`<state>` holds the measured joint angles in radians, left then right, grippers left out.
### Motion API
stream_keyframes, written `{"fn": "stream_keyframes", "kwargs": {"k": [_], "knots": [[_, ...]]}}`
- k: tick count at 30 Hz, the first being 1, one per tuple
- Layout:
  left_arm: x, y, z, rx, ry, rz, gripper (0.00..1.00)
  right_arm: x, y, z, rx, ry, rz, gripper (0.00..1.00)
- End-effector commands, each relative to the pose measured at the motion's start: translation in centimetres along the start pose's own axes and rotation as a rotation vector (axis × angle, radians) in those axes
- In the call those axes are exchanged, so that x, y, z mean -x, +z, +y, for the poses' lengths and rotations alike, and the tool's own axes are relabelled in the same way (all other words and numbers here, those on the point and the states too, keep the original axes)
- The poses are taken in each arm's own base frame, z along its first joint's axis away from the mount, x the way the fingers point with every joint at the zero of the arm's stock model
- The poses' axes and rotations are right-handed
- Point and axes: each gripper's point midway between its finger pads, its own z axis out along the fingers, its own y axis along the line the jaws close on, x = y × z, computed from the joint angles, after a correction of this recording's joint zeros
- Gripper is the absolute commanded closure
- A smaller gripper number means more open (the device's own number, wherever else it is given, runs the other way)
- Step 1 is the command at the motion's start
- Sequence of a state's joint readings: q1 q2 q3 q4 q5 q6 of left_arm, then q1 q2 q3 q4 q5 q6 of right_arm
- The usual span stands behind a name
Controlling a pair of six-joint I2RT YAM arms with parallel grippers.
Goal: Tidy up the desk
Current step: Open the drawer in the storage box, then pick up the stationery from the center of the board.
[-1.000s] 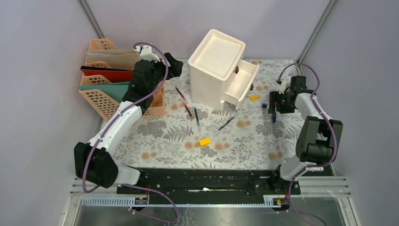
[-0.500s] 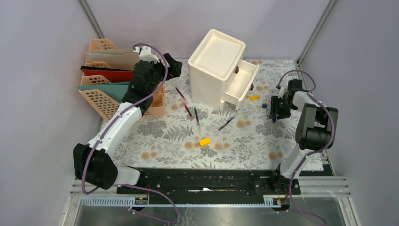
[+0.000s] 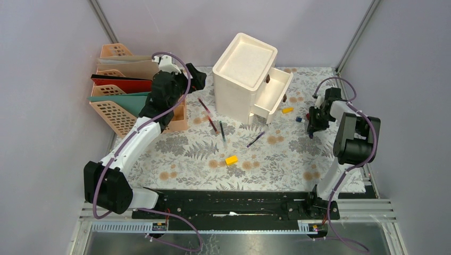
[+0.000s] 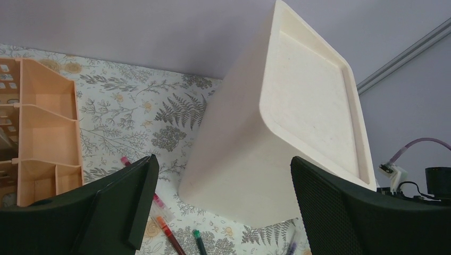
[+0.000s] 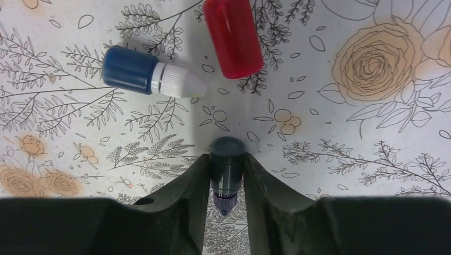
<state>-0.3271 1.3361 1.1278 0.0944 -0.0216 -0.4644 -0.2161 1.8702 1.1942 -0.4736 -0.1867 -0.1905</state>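
The desk (image 3: 276, 164) is covered in fern-and-flower cloth. My right gripper (image 3: 311, 125) is down on it at the right side. In the right wrist view my right gripper (image 5: 227, 162) is shut on a small dark bottle (image 5: 227, 154), with a finger pressed against each side. A small blue bottle with a white tip (image 5: 138, 71) and a red bottle (image 5: 233, 37) lie just beyond it. My left gripper (image 3: 195, 79) hovers open at the back left, beside the cream drawer unit (image 3: 245, 74). Nothing is between its fingers (image 4: 133, 196).
The unit's drawer is pulled out to the right. Pens (image 3: 207, 114) (image 3: 222, 131) (image 3: 256, 139) lie in the middle. A yellow block (image 3: 231, 159) and a smaller yellow piece (image 3: 287, 110) lie loose. File holders (image 3: 119, 90) and a peach organiser (image 4: 42, 122) stand at the left.
My right arm folded in and its gripper came down toward the desk. Its jaws closed from wide apart onto the dark bottle. The left arm barely moved.
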Motion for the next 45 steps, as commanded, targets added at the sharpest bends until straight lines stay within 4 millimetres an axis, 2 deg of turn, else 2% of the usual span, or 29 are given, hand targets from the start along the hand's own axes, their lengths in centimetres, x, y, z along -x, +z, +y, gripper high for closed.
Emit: {"fn": "stream_keyframes", "kwargs": {"k": [1, 6, 9, 13, 16, 20, 23, 26, 30, 33, 38, 41, 45], "knots": [[2.5, -0.6, -1.5, -0.061, -0.015, -0.089, 0.01, 0.0, 0.5, -1.1, -0.049, -0.012, 0.007, 0.68], [2.5, -0.8, -1.5, -0.065, -0.020, -0.095, 0.01, -1.2, -0.3, -0.9, -0.051, -0.020, 0.006, 0.81], [2.6, -0.8, -1.6, -0.068, -0.020, -0.099, 0.01, -1.7, -1.4, -0.8, -0.053, -0.019, -0.012, 0.88], [2.7, -1.0, -2.6, -0.121, -0.022, -0.098, 0.01, -1.6, -3.9, -0.7, -0.038, -0.026, -0.057, 0.95], [3.6, -1.5, -4.3, -0.230, -0.047, -0.138, 0.01, -0.9, -6.5, 0.7, 0.043, -0.079, -0.107, 1.00], [4.9, -1.9, -5.7, -0.348, -0.131, -0.181, 0.01, 1.0, -9.7, 5.2, 0.290, -0.175, -0.171, 1.00], [5.3, -1.5, -5.8, -0.375, -0.160, -0.170, 0.01, 3.5, -12.4, 7.7, 0.444, -0.246, -0.241, 1.00], [5.4, -1.2, -6.2, -0.397, -0.156, -0.149, 0.01, 6.8, -15.4, 10.0, 0.572, -0.292, -0.340, 0.99], [5.2, -1.2, -6.4, -0.413, -0.180, -0.125, 0.01, 11.6, -18.9, 12.9, 0.682, -0.264, -0.441, 0.98], [5.1, -1.5, -6.8, -0.450, -0.223, -0.127, 0.01, 14.3, -19.3, 15.2, 0.706, -0.238, -0.470, 1.00], [4.9, -1.7, -7.1, -0.468, -0.261, -0.111, 0.01, 17.5, -18.1, 17.8, 0.678, -0.107, -0.478, 1.00], [4.9, -1.8, -7.3, -0.477, -0.292, -0.106, 0.01, 18.3, -17.0, 19.3, 0.682, -0.057, -0.466, 0.98], [4.7, -1.7, -7.5, -0.487, -0.318, -0.086, 0.01, 18.5, -15.5, 20.7, 0.678, -0.047, -0.439, 0.85]]}}
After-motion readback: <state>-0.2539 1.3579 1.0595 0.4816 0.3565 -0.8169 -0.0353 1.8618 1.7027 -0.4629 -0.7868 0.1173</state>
